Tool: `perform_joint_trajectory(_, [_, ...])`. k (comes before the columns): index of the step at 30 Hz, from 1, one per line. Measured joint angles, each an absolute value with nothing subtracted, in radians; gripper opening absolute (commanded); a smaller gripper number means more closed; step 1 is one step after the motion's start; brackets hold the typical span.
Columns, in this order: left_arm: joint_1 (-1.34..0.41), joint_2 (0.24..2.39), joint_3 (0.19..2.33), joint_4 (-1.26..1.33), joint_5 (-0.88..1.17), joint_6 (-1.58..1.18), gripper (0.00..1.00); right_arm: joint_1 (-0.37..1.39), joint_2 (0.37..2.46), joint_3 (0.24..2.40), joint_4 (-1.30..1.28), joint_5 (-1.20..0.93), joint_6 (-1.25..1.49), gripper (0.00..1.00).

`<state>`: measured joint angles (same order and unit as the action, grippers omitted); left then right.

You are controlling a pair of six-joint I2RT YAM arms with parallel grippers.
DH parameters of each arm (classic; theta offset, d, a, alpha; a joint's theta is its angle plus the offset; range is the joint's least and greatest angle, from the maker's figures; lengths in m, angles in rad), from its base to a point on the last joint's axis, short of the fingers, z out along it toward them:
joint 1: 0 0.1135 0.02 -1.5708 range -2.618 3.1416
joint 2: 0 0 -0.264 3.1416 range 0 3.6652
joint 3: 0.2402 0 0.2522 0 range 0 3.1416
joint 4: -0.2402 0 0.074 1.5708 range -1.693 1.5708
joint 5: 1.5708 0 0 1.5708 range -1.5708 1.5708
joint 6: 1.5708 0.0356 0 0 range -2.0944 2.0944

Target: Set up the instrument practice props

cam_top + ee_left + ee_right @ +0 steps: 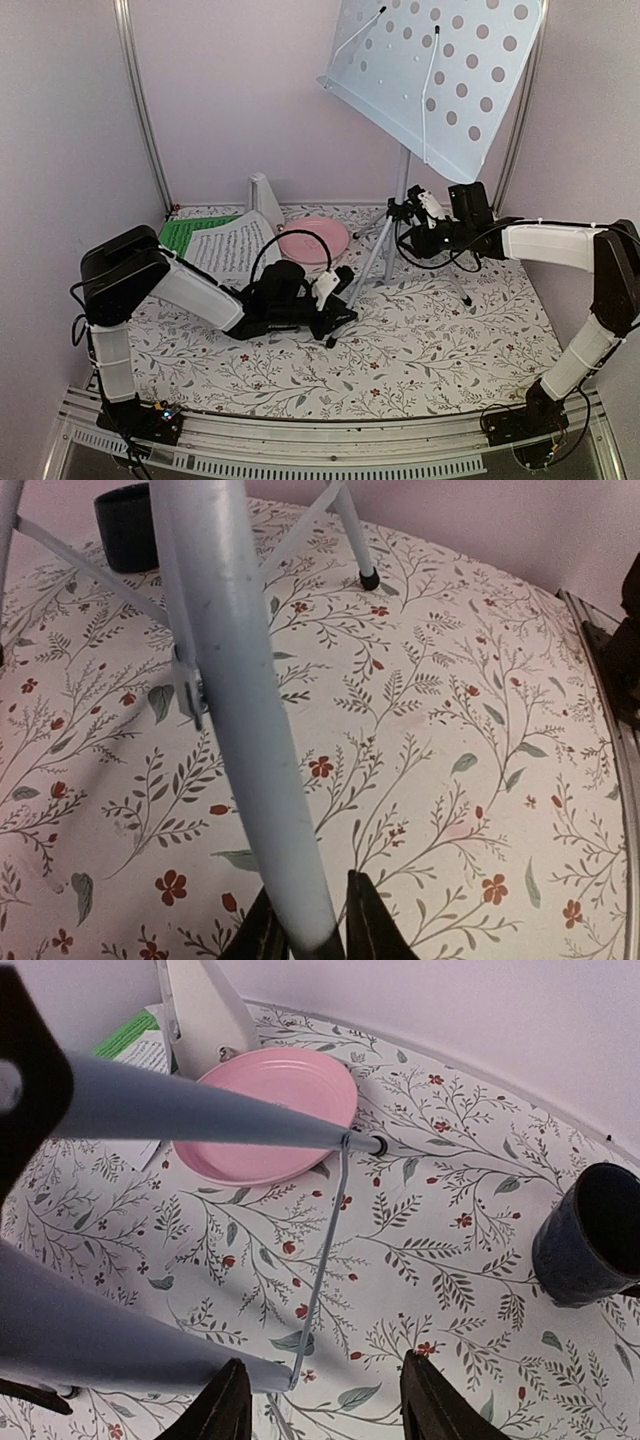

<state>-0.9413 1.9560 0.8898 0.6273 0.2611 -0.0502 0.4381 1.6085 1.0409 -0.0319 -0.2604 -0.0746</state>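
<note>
Firstly, left jaws clenched on a stand leg (250, 740); right jaws stood released, a tube (130, 1335) just beside. Best course was a square right grip, then even spreading.

The left gripper (315, 940) pinches a pale grey metal tripod leg (240, 710) between its dark fingers (375, 925), low over the floral-patterned tabletop (440, 730). A dark round mug (128, 525) stands beyond, at the top left.

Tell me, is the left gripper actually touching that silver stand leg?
Touching. The left wrist view shows the left gripper closed against both sides of the tripod leg, with no gap showing.
</note>
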Motion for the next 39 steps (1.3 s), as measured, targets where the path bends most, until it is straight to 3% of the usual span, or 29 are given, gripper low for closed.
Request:
perform_joint_trajectory(23, [-0.982, 2.053, 0.995, 0.674, 0.191, -0.106, 0.2, 0.401, 1.756, 1.172, 0.109, -0.388, -0.19, 0.52])
perform_joint_trajectory(30, [-1.008, 2.079, 1.033, 0.666, 0.2, -0.089, 0.31, 0.385, 1.761, 1.169, 0.128, -0.407, -0.189, 0.73])
perform_joint_trajectory(39, [-1.038, 2.099, 1.048, 0.639, 0.262, -0.081, 0.47, 0.402, 1.66, 1.048, 0.152, -0.393, -0.168, 0.86])
